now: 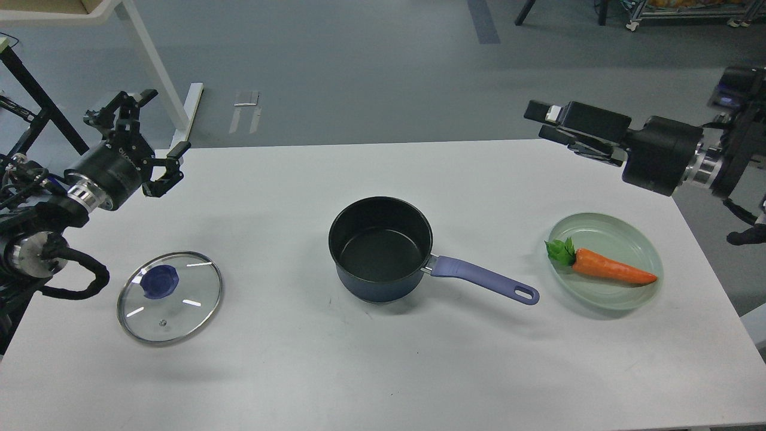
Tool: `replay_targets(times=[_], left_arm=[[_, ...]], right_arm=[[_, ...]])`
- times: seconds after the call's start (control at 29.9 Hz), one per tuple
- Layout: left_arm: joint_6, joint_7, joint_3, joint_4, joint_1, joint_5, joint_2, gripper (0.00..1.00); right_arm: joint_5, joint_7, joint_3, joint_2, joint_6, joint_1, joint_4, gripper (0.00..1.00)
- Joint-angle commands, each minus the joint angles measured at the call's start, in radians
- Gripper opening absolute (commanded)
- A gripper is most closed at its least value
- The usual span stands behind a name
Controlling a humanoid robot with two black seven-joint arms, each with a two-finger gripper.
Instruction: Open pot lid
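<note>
The dark blue pot [380, 248] stands uncovered in the middle of the white table, its purple handle [482, 279] pointing right. The glass lid [179, 305] with a blue knob [160, 281] lies flat on the table to the pot's left. My left gripper [155, 129] is open and empty, raised over the table's far left edge, above and behind the lid. My right gripper [547, 123] is raised over the table's far right edge, well away from the handle. Its fingers stand slightly apart and hold nothing.
A pale green plate [598, 222] with an orange carrot [610, 270] sits right of the pot handle. A white table leg [149, 66] stands on the floor behind the left arm. The table edge [383, 143] runs along the back.
</note>
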Motion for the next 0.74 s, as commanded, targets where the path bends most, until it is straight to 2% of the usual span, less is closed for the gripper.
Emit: replay_targets(times=[0.0,0.1,0.2,0.37,0.5,0.7], left_arm=[[0.000,-0.004,-0.003,0.000,0.002,-0.001,-0.015,0.99],[-0.001,-0.004,-0.019,0.000,0.002,-0.001,-0.026,0.99],[0.000,-0.004,-0.020,0.000,0.003,-0.001,-0.039,0.99],[-0.001,-0.001,-0.071,0.000,0.058,0.002,-0.076,0.99],[-0.006,0.005,-0.118,0.000,0.107,0.013,-0.104,0.99],[-0.047,0.005,-0.125,0.000,0.120,0.015,-0.131,0.99]], right_arm=[[0.183,0.000,0.009,0.056,-0.110,-0.077,-0.002,0.99],[0.289,0.000,0.055,0.108,-0.156,-0.138,-0.004,0.99],[0.400,0.000,0.185,0.188,-0.187,-0.248,-0.020,0.99],[0.464,0.000,0.377,0.343,-0.191,-0.405,-0.092,0.99],[0.464,0.000,0.407,0.369,-0.191,-0.444,-0.103,0.99],[0.464,0.000,0.407,0.369,-0.190,-0.454,-0.103,0.99]])
